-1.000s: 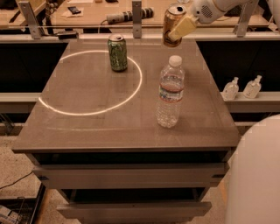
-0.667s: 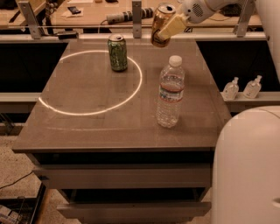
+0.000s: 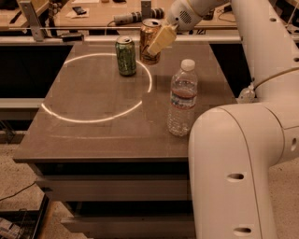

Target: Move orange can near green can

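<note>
Near the far edge of the grey-brown table (image 3: pixel 93 135), on a ring of white light (image 3: pixel 93 119), the green can (image 3: pixel 126 56) stands upright, the gripper (image 3: pixel 155 44) clamped on the orange can (image 3: pixel 147 33) just right of it, a water bottle (image 3: pixel 182 100) toward the right edge, a cluttered workbench (image 3: pixel 93 14) behind.

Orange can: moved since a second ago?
Yes. The orange can, gripped by the tool, moved left and down, now just right of the green can.

Shiny copper orange can (image 3: pixel 147 37), silver-topped, upright, clasped by gripper (image 3: pixel 153 45) at far centre. Just left of it, apart, green can (image 3: pixel 125 57), pale-mottled, standing upright.
</note>
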Robot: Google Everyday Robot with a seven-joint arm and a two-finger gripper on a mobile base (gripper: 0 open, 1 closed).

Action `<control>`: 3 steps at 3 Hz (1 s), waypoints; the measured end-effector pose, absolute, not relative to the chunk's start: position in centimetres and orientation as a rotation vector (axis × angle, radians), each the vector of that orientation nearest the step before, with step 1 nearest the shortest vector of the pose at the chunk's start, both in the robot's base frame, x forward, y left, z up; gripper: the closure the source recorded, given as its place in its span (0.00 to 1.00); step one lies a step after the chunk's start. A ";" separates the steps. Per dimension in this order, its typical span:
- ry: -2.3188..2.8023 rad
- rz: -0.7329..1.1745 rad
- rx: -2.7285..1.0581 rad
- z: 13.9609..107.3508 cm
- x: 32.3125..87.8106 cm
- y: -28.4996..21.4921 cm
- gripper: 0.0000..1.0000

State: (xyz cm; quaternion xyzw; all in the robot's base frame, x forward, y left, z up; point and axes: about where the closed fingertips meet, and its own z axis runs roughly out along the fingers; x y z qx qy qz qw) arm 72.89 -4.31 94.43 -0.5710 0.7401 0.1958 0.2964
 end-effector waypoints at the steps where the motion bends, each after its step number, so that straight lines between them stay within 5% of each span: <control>1: 1.960 0.436 -1.634 93.6 73.3 -2.4 1.00; 3: 2.059 0.264 -1.554 90.0 77.2 -4.6 1.00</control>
